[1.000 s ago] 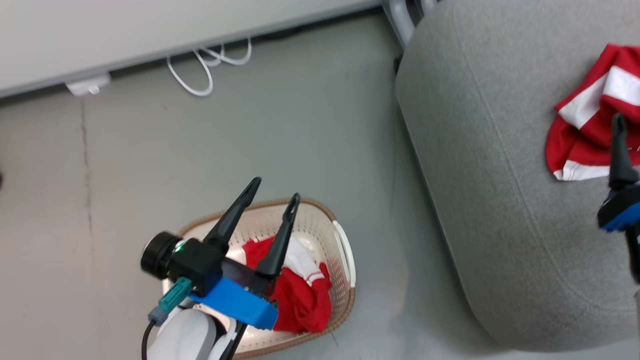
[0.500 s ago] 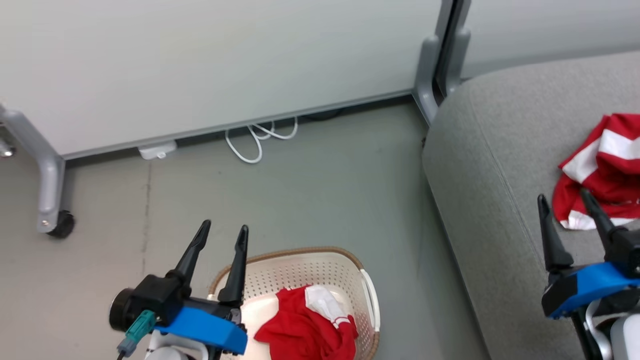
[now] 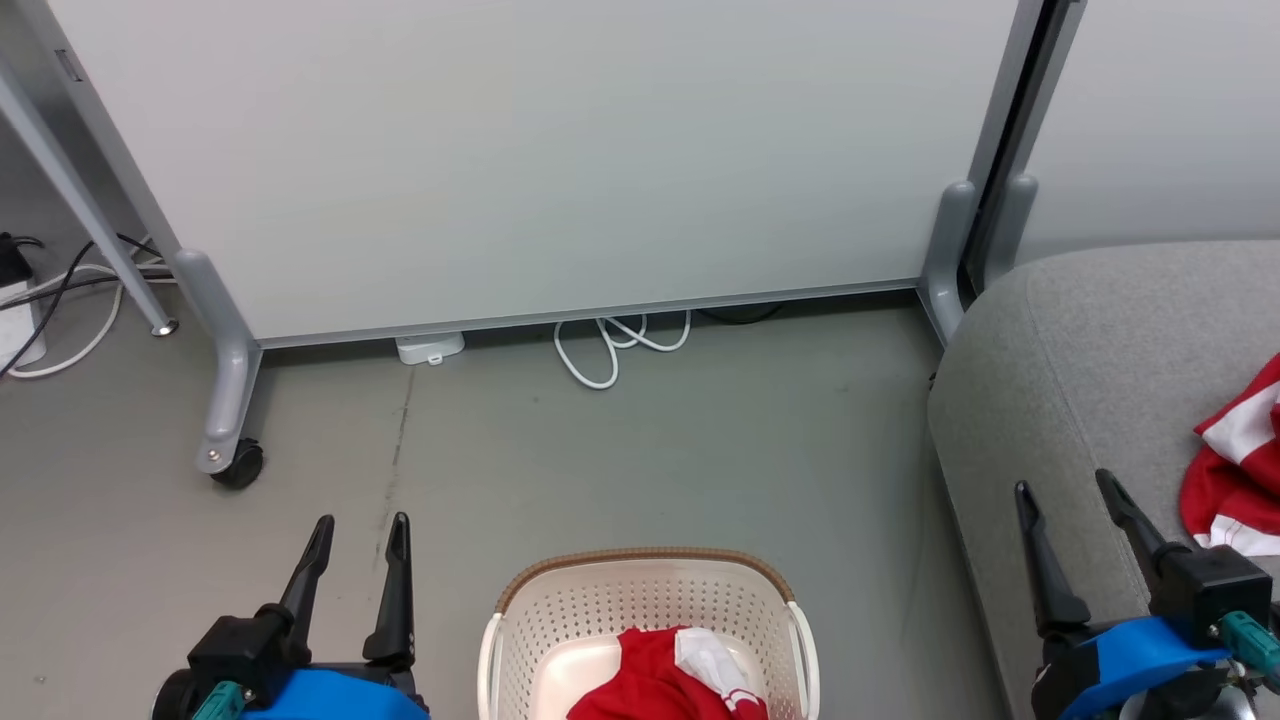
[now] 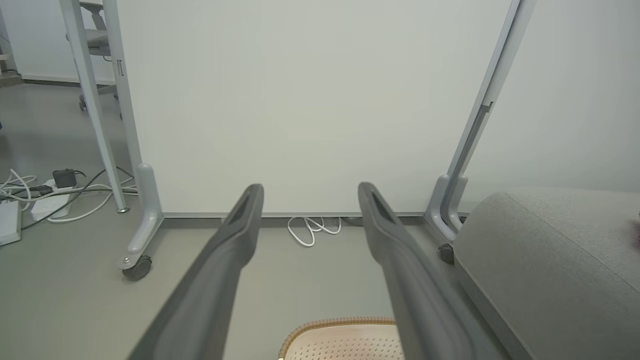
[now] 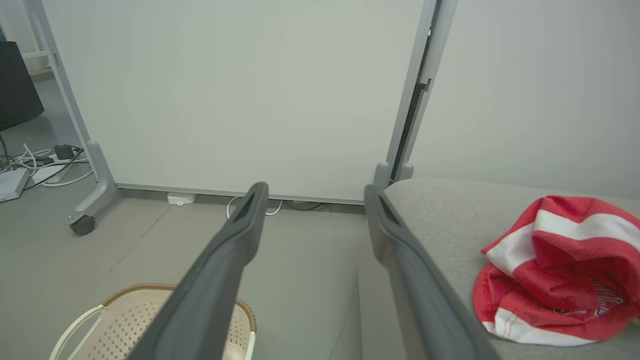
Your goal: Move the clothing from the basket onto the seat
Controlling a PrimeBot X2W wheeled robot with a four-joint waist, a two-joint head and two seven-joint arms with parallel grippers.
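The cream basket (image 3: pixel 520 640) with its brown rim (image 4: pixel 340 324) stands on the floor at the bottom centre of the head view, and its rim (image 5: pixel 150 289) shows in the right wrist view. One red and white garment (image 3: pixel 680 685) lies crumpled inside it. A second red and white garment (image 3: pixel 1235 470) (image 5: pixel 555 265) lies on the grey seat (image 3: pixel 1090 360) (image 4: pixel 540 250) (image 5: pixel 450 220) at the right. My left gripper (image 3: pixel 360 525) (image 4: pixel 310 190) is open and empty, left of the basket. My right gripper (image 3: pixel 1065 485) (image 5: pixel 315 190) is open and empty, over the seat's left part.
A white partition panel (image 3: pixel 520 150) on grey wheeled legs (image 3: pixel 230 440) stands behind the basket. A looped white cable (image 3: pixel 610 345) and a small white box (image 3: pixel 430 348) lie at its foot. More cables (image 4: pixel 55 192) lie at far left. Grey floor (image 3: pixel 650 460) stretches between panel and basket.
The head camera has tilted up, so basket and seat slid down and the panel came into view. My left gripper drew back from over the basket to its left; both stay open.
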